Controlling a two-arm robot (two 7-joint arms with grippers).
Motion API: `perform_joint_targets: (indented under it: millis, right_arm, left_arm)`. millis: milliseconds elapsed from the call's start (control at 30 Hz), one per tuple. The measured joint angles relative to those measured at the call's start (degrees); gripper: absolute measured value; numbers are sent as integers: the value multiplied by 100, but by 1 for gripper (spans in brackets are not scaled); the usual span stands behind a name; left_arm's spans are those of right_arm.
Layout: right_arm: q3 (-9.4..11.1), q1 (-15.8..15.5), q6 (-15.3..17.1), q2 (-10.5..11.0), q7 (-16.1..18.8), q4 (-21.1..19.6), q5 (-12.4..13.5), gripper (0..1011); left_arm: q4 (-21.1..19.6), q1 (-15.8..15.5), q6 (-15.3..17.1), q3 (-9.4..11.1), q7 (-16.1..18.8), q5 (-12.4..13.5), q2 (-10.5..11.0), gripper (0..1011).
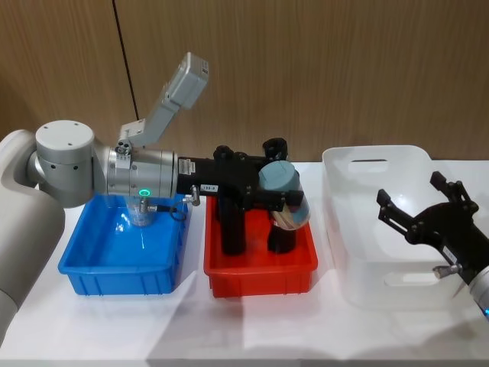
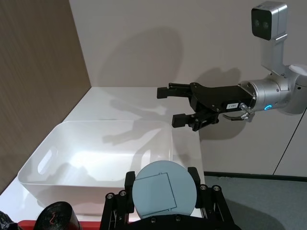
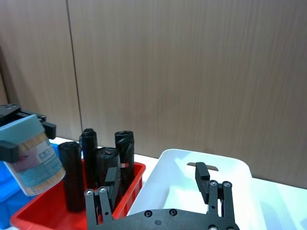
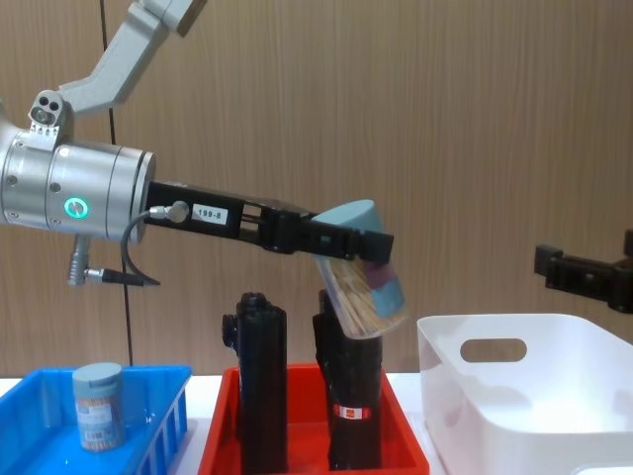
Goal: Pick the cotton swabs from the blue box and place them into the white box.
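Red tray (image 1: 260, 277) taken as datum, black cylinders (image 1: 233, 225) standing in it. Where is the left gripper (image 1: 281, 191)? (KL)

Above the tray's right half, with the arm reaching in level from the tray's left. Fingers are clenched on one tub of cotton swabs (image 1: 294, 214) — clear body, pale blue-grey lid, tan sticks inside. The held tub is tilted, with the lid end higher and toward the tray's left and the base lower and toward its right. It hangs just over the top of a black cylinder; touching or apart, cannot tell. (MR)

Any second tub (image 4: 98, 406)? (KL)

Yes, upright in the blue box (image 4: 163, 421), which sits just left of the tray. The left arm's wrist, green ring lit, passes above that box. (MR)

And the white box (image 1: 382, 287), the right gripper (image 1: 409, 191)? (KL)

The white box sits just right of the tray, with an oval handle cut-out in one wall. Blue box, tray and white box stand in a row on a white table (image 1: 252, 336). The right gripper hangs farther right of the tray, above the white box's right part — fingers spread wide, released. It is well apart from the held tub. (MR)
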Motion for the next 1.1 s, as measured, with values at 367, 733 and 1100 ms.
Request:
perform_joint_targets:
  millis: [367, 733, 1100]
  right_arm:
    - [71, 81, 234, 171, 667, -40, 112, 1002]
    - [114, 277, 636, 333, 1478, -31, 214, 1002]
    - [97, 557, 1074, 377, 2155, 47, 257, 1002]
  left_arm:
    - [19, -17, -5, 7, -16, 8, -7, 670]
    - [26, -22, -6, 11, -24, 11, -12, 670]
    - [32, -27, -6, 11, -27, 10, -13, 670]
